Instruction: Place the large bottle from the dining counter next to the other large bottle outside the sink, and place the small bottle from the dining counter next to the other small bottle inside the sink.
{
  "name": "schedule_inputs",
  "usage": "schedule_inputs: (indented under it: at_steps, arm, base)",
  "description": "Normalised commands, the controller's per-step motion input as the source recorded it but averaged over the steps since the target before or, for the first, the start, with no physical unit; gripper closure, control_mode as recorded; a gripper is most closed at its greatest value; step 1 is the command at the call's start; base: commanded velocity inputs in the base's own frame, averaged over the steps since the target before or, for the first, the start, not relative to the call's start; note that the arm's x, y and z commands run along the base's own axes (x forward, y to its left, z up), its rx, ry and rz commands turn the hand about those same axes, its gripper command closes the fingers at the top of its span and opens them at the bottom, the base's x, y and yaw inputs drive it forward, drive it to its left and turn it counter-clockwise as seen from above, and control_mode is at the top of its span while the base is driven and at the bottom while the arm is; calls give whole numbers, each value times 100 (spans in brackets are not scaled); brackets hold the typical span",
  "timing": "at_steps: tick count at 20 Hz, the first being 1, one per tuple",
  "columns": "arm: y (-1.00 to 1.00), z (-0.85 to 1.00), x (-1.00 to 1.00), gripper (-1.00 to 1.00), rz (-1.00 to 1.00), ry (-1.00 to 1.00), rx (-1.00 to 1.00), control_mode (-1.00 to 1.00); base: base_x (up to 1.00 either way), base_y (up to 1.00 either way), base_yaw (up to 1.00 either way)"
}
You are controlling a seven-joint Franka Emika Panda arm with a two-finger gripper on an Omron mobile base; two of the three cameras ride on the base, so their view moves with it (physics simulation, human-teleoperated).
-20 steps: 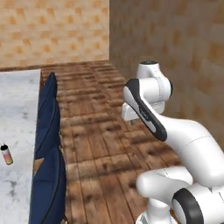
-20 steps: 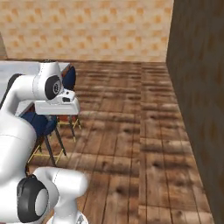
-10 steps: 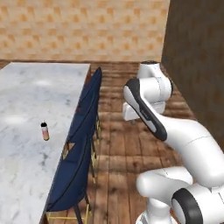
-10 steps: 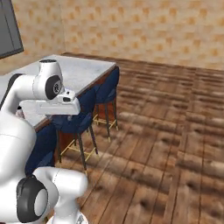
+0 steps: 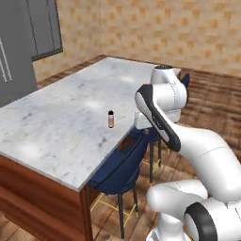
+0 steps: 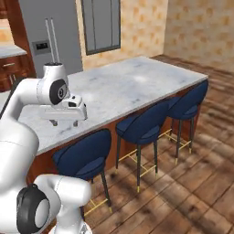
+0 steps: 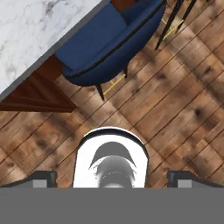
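Left base view: the small bottle [image 5: 111, 119], pale orange-pink with a dark cap, is seen standing upright on the dining counter [image 5: 56, 117], toward the near long edge of the veined marble top and well apart from the corners. Nothing is touching it, and bare marble lies all around it. Just beyond that edge, a blue stool [image 5: 120, 164] is tucked under the overhang, its gold footrest visible above the wooden floor [image 5: 212, 94].

From the right base view, the gripper [image 6: 63, 122] is shown hanging above the floor, short of the counter, with its jaws spread wide and nothing held between them. Three blue stools are lined up along the island's reddish wood base, and a grey refrigerator [image 6: 48, 36] stands behind the counter beside a window.

From the hand view, the two dark fingertips [image 7: 41, 179] are set far apart at the bottom corners, looking down on one blue stool, a strip of marble edge and the plank floor. Whether the large bottle is on the counter cannot be told.
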Motion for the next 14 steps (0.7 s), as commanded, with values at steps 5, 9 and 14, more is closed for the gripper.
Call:
schedule_inputs:
  at_steps: [5, 9, 14]
  arm:
    - [0, 0, 0, -100, 0, 0, 0, 100]
    - [0, 0, 0, -100, 0, 0, 0, 100]
    - [0, 0, 0, -100, 0, 0, 0, 100]
  base:
    - [-9, -22, 74]
    - [-1, -64, 53]
    - [15, -88, 36]
